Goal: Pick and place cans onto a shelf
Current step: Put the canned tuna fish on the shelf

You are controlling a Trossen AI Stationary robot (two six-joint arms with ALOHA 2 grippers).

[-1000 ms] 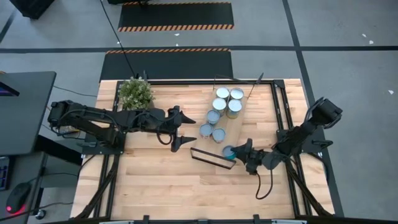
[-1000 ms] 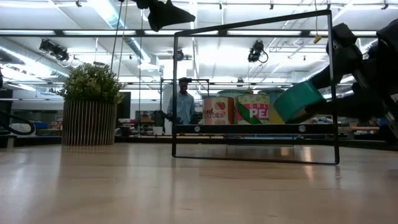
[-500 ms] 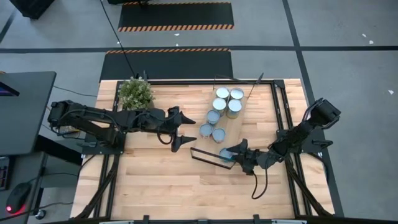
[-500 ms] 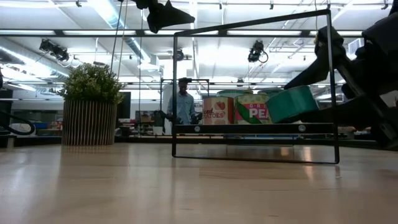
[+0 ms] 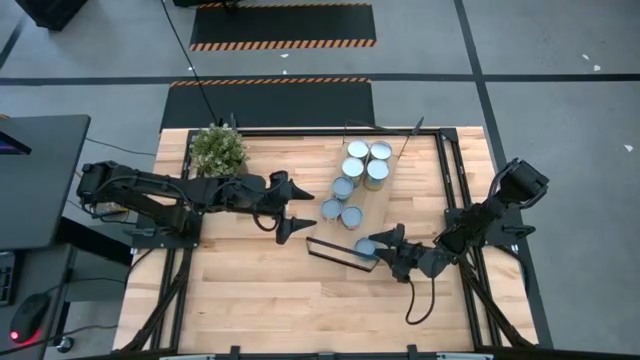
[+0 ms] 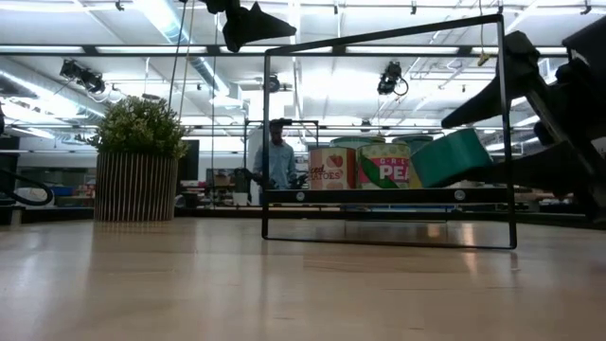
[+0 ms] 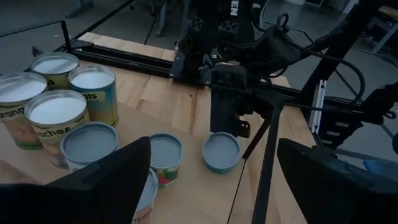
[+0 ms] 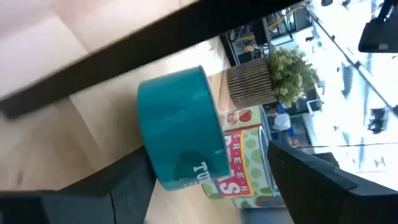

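Observation:
Several cans stand on the shelf (image 5: pixel 372 205), a light-wood board with a black wire frame (image 6: pixel 388 133). A teal can (image 5: pixel 366 247) (image 6: pixel 453 156) (image 8: pixel 180 124) sits at the shelf's near end, a little tilted in the low view. My right gripper (image 5: pixel 384 246) (image 8: pixel 208 186) is open, with one finger on either side of this can. My left gripper (image 5: pixel 291 210) (image 7: pixel 224 186) hangs open above the table, left of the shelf, with nothing between its fingers. My right gripper comes at the teal can nearly level from the table's right, one finger (image 6: pixel 483 99) above it and one (image 6: pixel 530 170) beside its lower edge. I cannot tell whether either finger touches the can.
A potted plant (image 5: pixel 218 150) (image 6: pixel 142 161) stands at the table's far left. Labelled cans (image 6: pixel 365 166) fill the shelf's far and middle parts. Bare tabletop (image 5: pixel 260 290) lies near the front edge. A person (image 6: pixel 277 152) stands in the room behind.
My right gripper has opened and let go of the teal can. The can, held strongly tilted a second ago, has tipped nearer upright and come down onto the shelf's near end. The gripper has stayed around it.

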